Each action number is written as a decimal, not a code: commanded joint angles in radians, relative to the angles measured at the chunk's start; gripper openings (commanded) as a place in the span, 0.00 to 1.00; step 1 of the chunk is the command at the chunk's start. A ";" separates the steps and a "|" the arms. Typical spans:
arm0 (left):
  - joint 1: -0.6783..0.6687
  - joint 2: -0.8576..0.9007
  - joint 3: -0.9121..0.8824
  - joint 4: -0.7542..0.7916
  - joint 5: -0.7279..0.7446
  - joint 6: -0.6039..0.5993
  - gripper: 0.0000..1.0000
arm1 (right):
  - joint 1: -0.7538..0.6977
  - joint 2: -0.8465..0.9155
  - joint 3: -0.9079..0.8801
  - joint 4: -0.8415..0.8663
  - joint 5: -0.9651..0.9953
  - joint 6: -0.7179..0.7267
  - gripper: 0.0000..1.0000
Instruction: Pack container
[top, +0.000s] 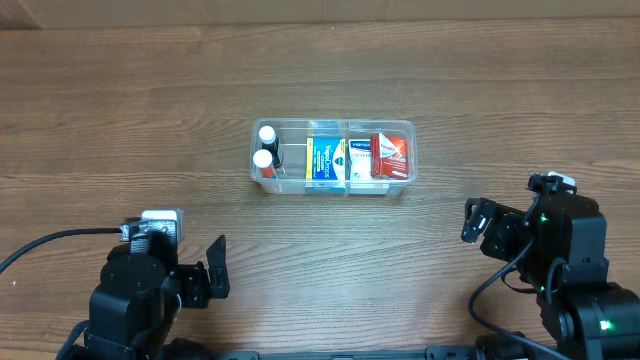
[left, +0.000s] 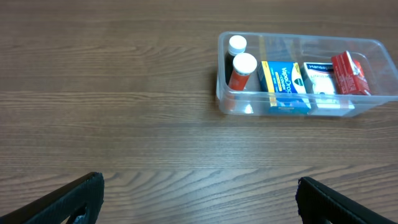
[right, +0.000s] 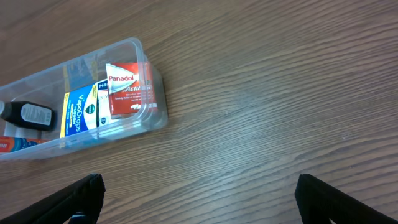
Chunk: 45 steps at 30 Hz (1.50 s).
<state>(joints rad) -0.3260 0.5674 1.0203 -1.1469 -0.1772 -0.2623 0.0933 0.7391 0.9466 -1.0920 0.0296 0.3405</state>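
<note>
The clear plastic container (top: 333, 185) stands at the table's middle. It holds two white-capped bottles (top: 265, 146), a blue and yellow box (top: 326, 160), a white box (top: 359, 158) and a red Panadol box (top: 389, 155). The container also shows in the left wrist view (left: 231, 102) and in the right wrist view (right: 155, 102). My left gripper (left: 199, 199) is open and empty at the front left, well short of the container. My right gripper (right: 200, 198) is open and empty at the front right, apart from the container.
Bare wood-grain table (top: 120, 110) lies all around the container. A black cable (top: 50, 240) runs from the left arm toward the left edge.
</note>
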 joint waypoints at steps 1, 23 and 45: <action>-0.003 0.001 -0.010 -0.008 -0.024 -0.011 1.00 | 0.003 -0.004 -0.005 0.005 -0.005 0.008 1.00; 0.153 -0.160 -0.064 -0.043 -0.018 -0.005 1.00 | 0.003 -0.004 -0.005 0.005 -0.005 0.008 1.00; 0.229 -0.565 -1.007 1.202 -0.008 0.154 1.00 | 0.003 -0.004 -0.005 0.005 -0.005 0.008 1.00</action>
<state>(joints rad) -0.1081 0.0174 0.0978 -0.0120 -0.2096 -0.1360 0.0933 0.7406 0.9421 -1.0924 0.0292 0.3405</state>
